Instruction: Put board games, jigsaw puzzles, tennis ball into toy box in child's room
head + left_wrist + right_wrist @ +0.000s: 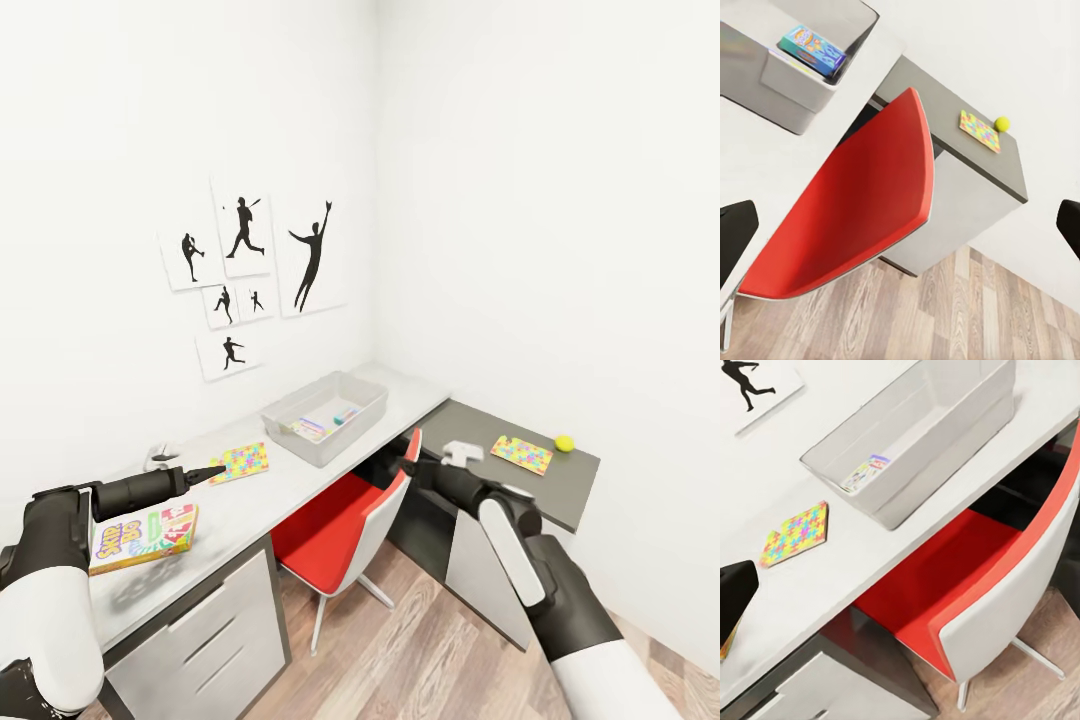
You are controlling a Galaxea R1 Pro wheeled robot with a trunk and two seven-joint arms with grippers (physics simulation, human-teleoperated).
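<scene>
— Two jigsaw puzzles logged: one (240,462) on the pale table (300,480) just ahead of our left gripper (212,472); the other (522,454) on the dark lower section, beyond our right gripper (408,466), with the tennis ball (564,443) near its far corner.

— And the toy box?

— One grey toy box (325,418) on the pale top, between the two grippers and farther off toward the wall. Small printed boxes (813,48) lie inside it; we cannot read them.

— Board games?

— One Skip-Bo box (145,537) flat on the table, just beside and below our left forearm, nearer to us than the pincer.

— Pincer state?

— Left: fingers spread, nothing between them, per the left wrist view. Right: only one dark fingertip (735,596) shows, so we cannot tell.

— Surroundings?

— One red chair (350,520) tucked under the desk between the arms; white drawers (200,640); baseball silhouettes (250,270) on the wall; wood-plank floor (430,650).
</scene>
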